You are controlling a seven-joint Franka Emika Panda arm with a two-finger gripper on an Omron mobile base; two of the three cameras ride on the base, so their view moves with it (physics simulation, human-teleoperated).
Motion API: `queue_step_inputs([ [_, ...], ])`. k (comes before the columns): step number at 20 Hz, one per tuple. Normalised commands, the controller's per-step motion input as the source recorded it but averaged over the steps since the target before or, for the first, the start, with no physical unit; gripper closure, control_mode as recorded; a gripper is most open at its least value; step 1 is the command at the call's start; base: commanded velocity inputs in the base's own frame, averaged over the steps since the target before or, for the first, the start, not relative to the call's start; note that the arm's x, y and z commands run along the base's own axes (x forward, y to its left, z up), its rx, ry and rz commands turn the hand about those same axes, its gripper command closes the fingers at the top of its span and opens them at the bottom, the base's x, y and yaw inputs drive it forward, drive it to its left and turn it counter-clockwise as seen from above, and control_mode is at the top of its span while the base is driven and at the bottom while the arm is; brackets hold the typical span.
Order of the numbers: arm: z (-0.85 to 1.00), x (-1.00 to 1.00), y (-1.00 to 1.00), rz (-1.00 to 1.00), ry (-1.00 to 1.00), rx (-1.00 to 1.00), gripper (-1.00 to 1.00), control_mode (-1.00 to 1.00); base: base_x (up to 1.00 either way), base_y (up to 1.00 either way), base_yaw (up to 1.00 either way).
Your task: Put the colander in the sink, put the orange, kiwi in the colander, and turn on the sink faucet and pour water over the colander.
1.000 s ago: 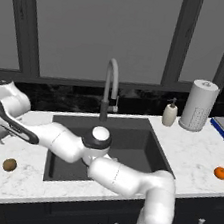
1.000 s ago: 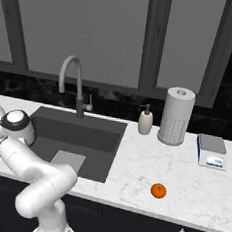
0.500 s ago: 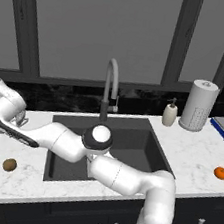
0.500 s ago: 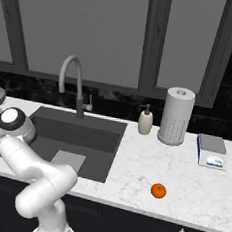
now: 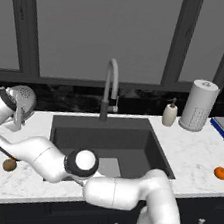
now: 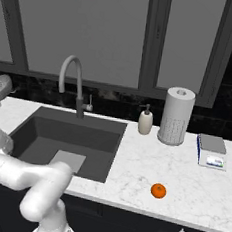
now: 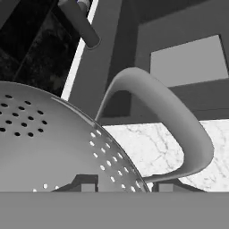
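I am holding the colander (image 5: 23, 100) clear of the table, left of the sink (image 5: 111, 140), my jaws clamped on its rim by the loop handle so it is hanging ready to go in.

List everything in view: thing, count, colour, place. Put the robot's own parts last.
colander: one, silver-grey, lifted above the counter left of the sink, tilted.
sink: one, dark grey, set in the counter, a light grey flat panel in it.
sink faucet: one, grey, behind the sink.
kiwi: one, brown, on the counter left of the sink.
orange: one, orange, on the counter right of the sink.
soap dispenser: one, white, right of the faucet.
paper towel roll: one, white, beside the dispenser.
counter: one, white marble.
gripper: one, dark tips, shut on the colander's rim by the loop handle.
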Motion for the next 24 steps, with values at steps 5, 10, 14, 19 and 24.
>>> queue_step_inputs([
  [5, 0.0, -0.79, -0.16, -0.4, -0.47, 0.15, 1.0, -1.0, 0.0, 0.0, 0.0],
  [10, 0.01, -1.0, -0.15, -0.31, -0.4, 0.29, 1.0, -1.0, 0.0, 0.0, 0.0],
  [14, 0.07, -1.0, -0.36, -0.27, -0.22, 0.43, 1.0, -1.0, 0.0, 0.0, 0.0],
  [19, 0.03, -0.95, -0.52, -0.41, -0.01, 0.42, 1.0, -1.0, 0.0, 0.0, 0.0],
  [24, 0.0, -0.62, -0.41, -0.26, 0.12, 0.31, 1.0, -1.0, 0.0, 0.0, 0.0],
])
